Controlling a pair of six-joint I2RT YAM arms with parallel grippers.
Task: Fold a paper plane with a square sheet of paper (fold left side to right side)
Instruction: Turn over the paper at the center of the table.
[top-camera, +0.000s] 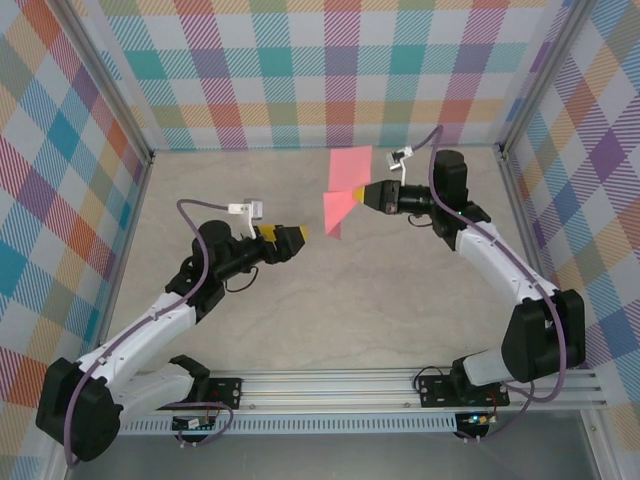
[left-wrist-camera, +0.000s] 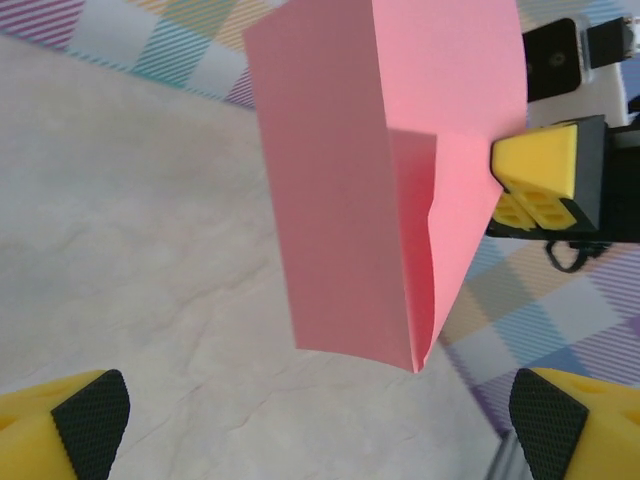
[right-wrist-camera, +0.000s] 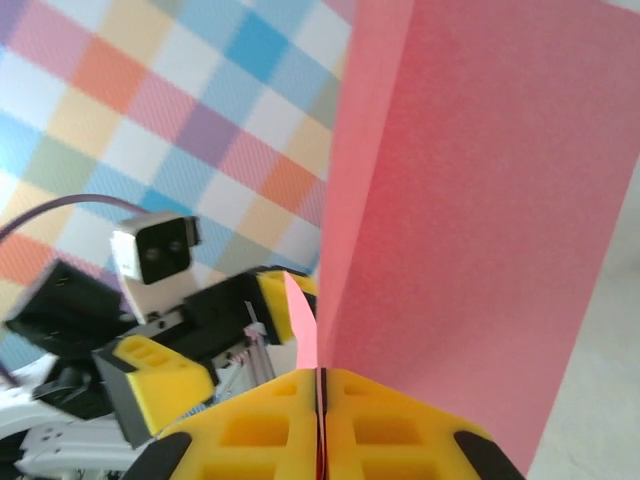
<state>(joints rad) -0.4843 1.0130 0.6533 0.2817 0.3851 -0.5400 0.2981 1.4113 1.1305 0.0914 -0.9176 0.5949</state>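
Pinching the square sheet of paper (top-camera: 350, 165) at one edge, the right gripper (top-camera: 357, 194) is holding it off the table (top-camera: 300, 340), in the upper middle of the overhead frame. Its yellow fingers are pressing flat together on the pink sheet. No gap is showing between them in the right wrist view, where the paper is rising out of the clamp toward the upper right. The sheet is already doubled over. In the left wrist view two layers are hanging in the upper centre, meeting at a pointed corner at the lower centre and spreading slightly apart on the right side. Gripping it in the air like this is, I judge, stopping the fold from springing open while leaving the free edges reachable.

The left gripper (top-camera: 293, 236) is sitting left of centre in the overhead frame, a short gap from the paper, with its jaws spread wide and nothing between them. Its two black-padded fingertips are showing at the bottom corners of its own wrist view, aimed at the hanging sheet. That stance is probably readying it to take a free edge or corner. The paper is looking nothing like a slim dart yet, so most of the folding is likely lying ahead.
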